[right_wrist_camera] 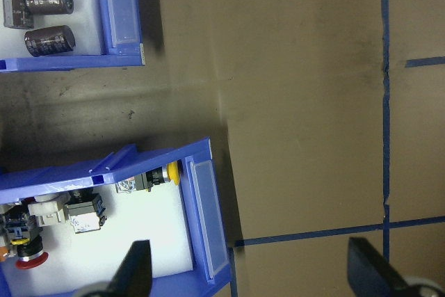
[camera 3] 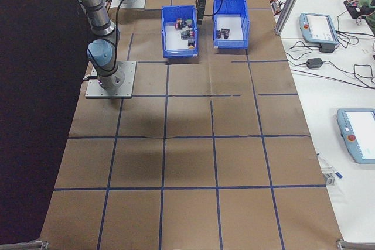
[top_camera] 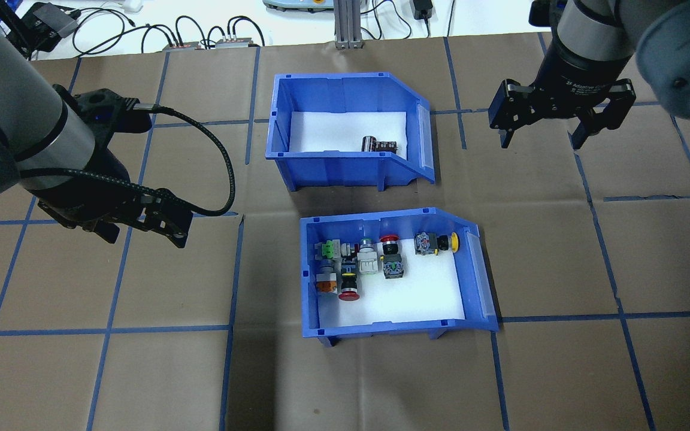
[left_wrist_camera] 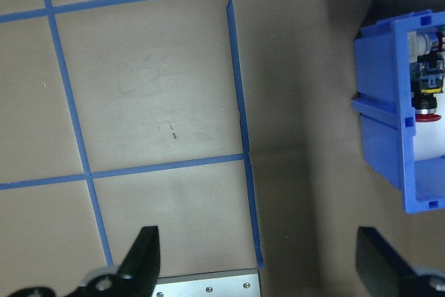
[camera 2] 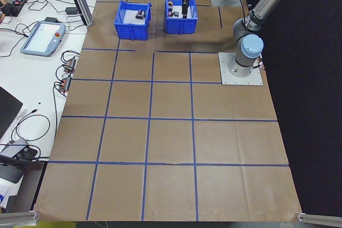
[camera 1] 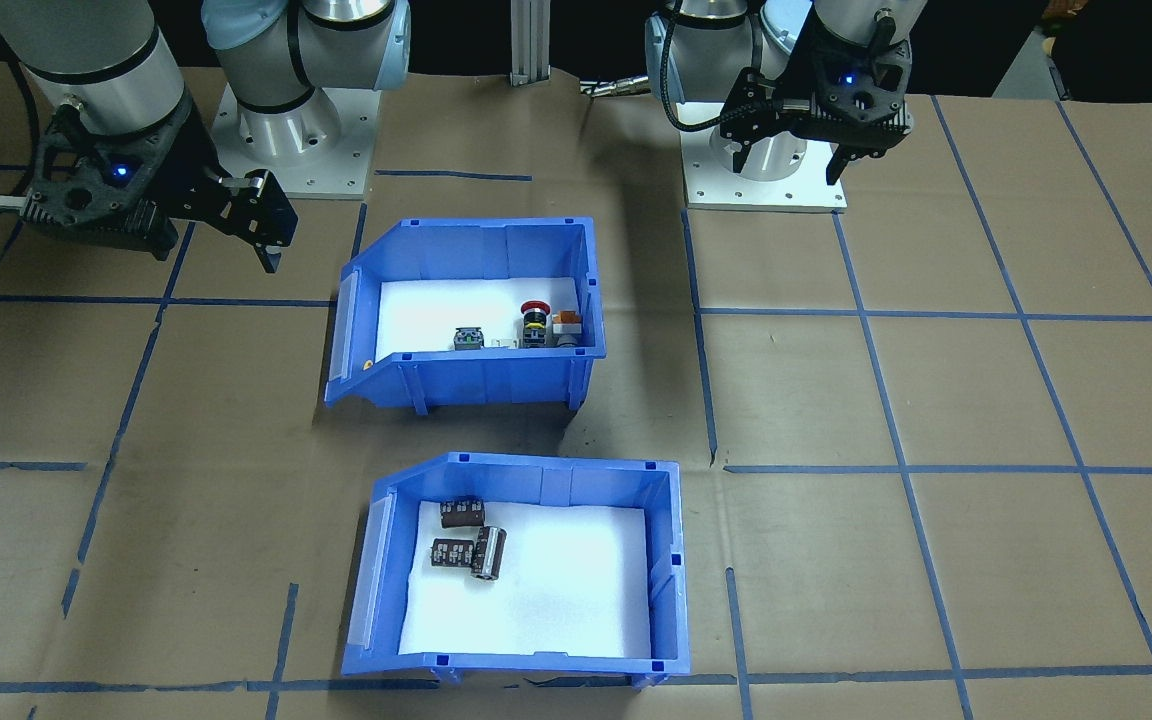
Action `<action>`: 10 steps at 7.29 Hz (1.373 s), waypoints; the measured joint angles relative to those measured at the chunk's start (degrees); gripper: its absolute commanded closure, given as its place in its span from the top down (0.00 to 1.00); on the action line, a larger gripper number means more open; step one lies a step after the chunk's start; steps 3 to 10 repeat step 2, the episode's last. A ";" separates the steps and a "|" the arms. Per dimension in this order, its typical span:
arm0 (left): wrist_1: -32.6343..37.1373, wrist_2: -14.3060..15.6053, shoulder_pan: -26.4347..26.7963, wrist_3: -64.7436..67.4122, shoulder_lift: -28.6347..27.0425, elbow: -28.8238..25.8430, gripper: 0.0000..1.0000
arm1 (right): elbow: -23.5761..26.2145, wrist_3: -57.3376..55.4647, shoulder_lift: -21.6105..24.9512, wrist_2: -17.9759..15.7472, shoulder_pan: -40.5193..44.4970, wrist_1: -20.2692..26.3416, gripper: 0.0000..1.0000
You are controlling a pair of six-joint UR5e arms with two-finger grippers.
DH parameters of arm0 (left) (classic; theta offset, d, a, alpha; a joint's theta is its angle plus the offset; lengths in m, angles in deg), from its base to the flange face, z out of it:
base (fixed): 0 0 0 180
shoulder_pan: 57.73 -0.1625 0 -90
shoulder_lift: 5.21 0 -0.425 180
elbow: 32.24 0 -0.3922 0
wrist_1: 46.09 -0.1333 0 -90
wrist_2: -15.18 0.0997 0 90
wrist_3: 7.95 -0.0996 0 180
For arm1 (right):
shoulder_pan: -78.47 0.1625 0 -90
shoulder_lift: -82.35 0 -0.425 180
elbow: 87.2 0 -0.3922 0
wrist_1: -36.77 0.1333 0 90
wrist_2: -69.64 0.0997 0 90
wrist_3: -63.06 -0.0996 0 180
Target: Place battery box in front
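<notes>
The battery box [camera 1: 664,570] is a blue bin with a white liner holding dark cylinders [camera 1: 466,545]. It stands on the table's far side from my base, also seen as the battery box [top_camera: 333,167] overhead and the battery box [right_wrist_camera: 122,12] in the right wrist view. My right gripper [top_camera: 541,143] hovers open and empty to the box's right, above the table. My left gripper [top_camera: 144,239] is open and empty, left of the other bin and near its base plate [left_wrist_camera: 201,284]. From the front camera, the left gripper [camera 1: 788,165] and right gripper [camera 1: 221,250] both hang apart from the bins.
A second blue bin [top_camera: 381,326] with coloured push buttons and switches [top_camera: 369,263] sits between the battery box and my base, a narrow gap apart. Brown paper with blue tape lines [camera 1: 896,470] covers the table. Cables and pendants [camera 3: 316,24] lie beyond the far edge.
</notes>
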 measured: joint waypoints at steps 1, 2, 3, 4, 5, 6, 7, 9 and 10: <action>-0.64 0.01 -0.02 -0.10 0.06 0.10 0.99 | -0.02 0.03 -0.13 -0.04 0.00 -0.05 1.00; -2.42 0.07 -0.04 -0.27 0.08 0.19 0.99 | -0.03 0.05 -0.27 -0.06 0.00 -0.08 1.00; -2.42 0.07 -0.04 -0.27 0.08 0.19 0.99 | -0.03 0.05 -0.27 -0.06 0.00 -0.08 1.00; -2.42 0.07 -0.04 -0.27 0.08 0.19 0.99 | -0.03 0.05 -0.27 -0.06 0.00 -0.08 1.00; -2.42 0.07 -0.04 -0.27 0.08 0.19 0.99 | -0.03 0.05 -0.27 -0.06 0.00 -0.08 1.00; -2.42 0.07 -0.04 -0.27 0.08 0.19 0.99 | -0.03 0.05 -0.27 -0.06 0.00 -0.08 1.00; -2.42 0.07 -0.04 -0.27 0.08 0.19 0.99 | -0.03 0.05 -0.27 -0.06 0.00 -0.08 1.00; -2.42 0.07 -0.04 -0.27 0.08 0.19 0.99 | -0.03 0.05 -0.27 -0.06 0.00 -0.08 1.00; -2.42 0.07 -0.04 -0.27 0.08 0.19 0.99 | -0.03 0.05 -0.27 -0.06 0.00 -0.08 1.00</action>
